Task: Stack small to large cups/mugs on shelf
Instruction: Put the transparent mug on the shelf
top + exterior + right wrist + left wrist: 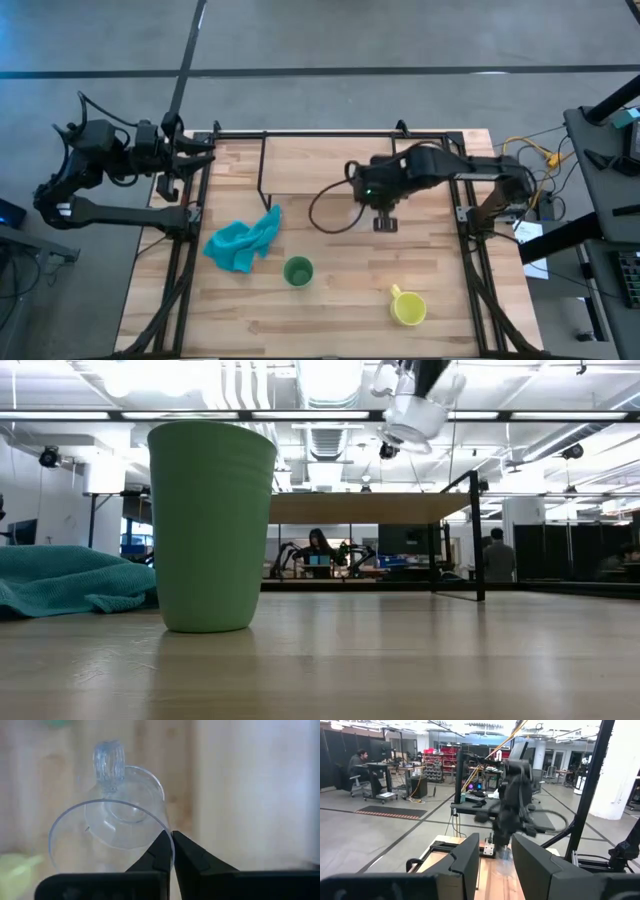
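My right gripper is shut on the small clear glass cup and holds it in the air just in front of the shelf's light plank top. In the low view the glass cup hangs higher than the plank. The green handleless cup stands upright on its base on the table. The yellow mug sits upright near the table's near edge. My left gripper waits open at the far left corner. My right gripper pinches the glass cup's rim wall between its two fingers, one inside the cup and one outside. The spot lies to one side of the cup's handle. The cup is lifted clear and hangs tilted below the fingers.
A crumpled teal cloth lies left of the green cup. The shelf stands at the table's far middle on thin black legs. Bare tabletop lies between the green cup and the yellow mug. People sit in the room beyond.
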Motion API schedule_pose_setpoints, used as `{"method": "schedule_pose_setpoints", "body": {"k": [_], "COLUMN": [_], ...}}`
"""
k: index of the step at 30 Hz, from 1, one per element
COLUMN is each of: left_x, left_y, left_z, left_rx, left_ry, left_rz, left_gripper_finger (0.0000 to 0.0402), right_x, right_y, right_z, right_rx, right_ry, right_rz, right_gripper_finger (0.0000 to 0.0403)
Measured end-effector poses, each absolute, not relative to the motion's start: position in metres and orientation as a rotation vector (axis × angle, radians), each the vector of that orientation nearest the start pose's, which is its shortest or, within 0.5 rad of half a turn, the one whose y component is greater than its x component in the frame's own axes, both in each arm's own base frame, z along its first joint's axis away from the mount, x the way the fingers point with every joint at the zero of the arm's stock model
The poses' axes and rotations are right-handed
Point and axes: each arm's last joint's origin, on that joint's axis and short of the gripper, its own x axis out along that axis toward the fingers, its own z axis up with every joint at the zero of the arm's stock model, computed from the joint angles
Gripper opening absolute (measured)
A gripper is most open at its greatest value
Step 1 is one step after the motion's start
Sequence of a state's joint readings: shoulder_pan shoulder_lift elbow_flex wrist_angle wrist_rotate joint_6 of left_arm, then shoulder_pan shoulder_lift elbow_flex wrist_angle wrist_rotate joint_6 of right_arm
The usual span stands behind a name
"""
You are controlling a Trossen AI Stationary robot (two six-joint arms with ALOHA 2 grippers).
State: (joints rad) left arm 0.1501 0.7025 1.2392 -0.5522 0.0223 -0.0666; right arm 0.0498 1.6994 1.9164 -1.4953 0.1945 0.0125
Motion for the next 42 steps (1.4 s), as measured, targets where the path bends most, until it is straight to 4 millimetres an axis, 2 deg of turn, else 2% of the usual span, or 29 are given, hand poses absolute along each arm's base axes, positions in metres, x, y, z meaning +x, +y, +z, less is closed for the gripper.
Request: {"method": "schedule_pose_setpoints", "body": {"k": [4,7,12,16,22,29,34,42], "left_x": [0.098,0.102,0.107,0.107,0.101,0.101,0.101,0.098], "left_y": [0.014,0.015,0.016,0.016,0.015,0.015,0.015,0.014], "left_z": [0.449,0.449,0.45,0.452,0.455,0.454,0.454,0.455], "left_rx": [-0.073,-0.074,-0.073,-0.073,-0.071,-0.071,-0.071,-0.07], "left_ry": [0.022,0.024,0.018,0.013,-0.01,-0.005,-0.005,-0.014], "left_rz": [0.13,0.13,0.13,0.129,0.128,0.128,0.126,0.126], "left_gripper_finger": [0.0102,0.0102,0.0102,0.0102,0.0102,0.0102,0.0102,0.0102], "right_x": [0.301,0.297,0.292,0.289,0.282,0.277,0.281,0.298], "right_y": [-0.004,-0.018,-0.045,-0.063,-0.088,-0.104,-0.114,-0.133], "right_z": [0.406,0.416,0.423,0.424,0.424,0.422,0.408,0.382], "right_rx": [-0.227,-0.214,-0.182,-0.146,-0.158,-0.12,-0.099,-0.083], "right_ry": [1.235,1.218,1.211,1.216,1.24,1.244,1.298,1.391], "right_rz": [-0.239,-0.274,-0.337,-0.305,-0.285,-0.26,-0.247,-0.233], "right_gripper_finger": [0.0009,0.0009,0.0009,0.0009,0.0009,0.0009,0.0009,0.0008]}}
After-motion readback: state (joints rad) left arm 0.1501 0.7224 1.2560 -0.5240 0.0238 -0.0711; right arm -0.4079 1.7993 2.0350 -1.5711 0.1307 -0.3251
